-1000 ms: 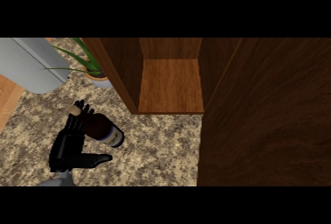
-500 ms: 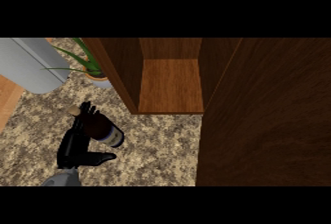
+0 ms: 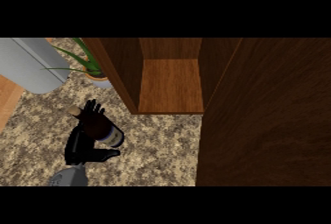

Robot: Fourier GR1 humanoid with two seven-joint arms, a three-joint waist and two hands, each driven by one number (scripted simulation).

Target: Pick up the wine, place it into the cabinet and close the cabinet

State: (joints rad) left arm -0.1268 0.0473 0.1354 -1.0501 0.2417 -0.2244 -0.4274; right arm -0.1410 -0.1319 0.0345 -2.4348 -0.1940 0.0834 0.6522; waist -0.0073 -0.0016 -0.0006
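The wine bottle point(image 3: 105, 130) is dark with a pale label and a cork end pointing up-left. It stands upright on the speckled counter point(image 3: 155, 148) at the lower left of the head view. My left hand point(image 3: 80, 148) is open round it, fingers showing behind the neck and thumb point(image 3: 107, 154) below the label. The wooden cabinet point(image 3: 171, 87) stands open up and to the right of the bottle, its inner shelf bare. Its door point(image 3: 265, 113) fills the right side as a large dark panel. My right hand does not show.
A potted green plant point(image 3: 87, 65) stands against the cabinet's left wall, just above the bottle. A grey rounded appliance point(image 3: 32, 63) sits at the upper left. A strip of light wood point(image 3: 6, 103) runs along the left edge.
My left hand has shifted slightly right and up, toward the cabinet. The cabinet and its door have not moved.
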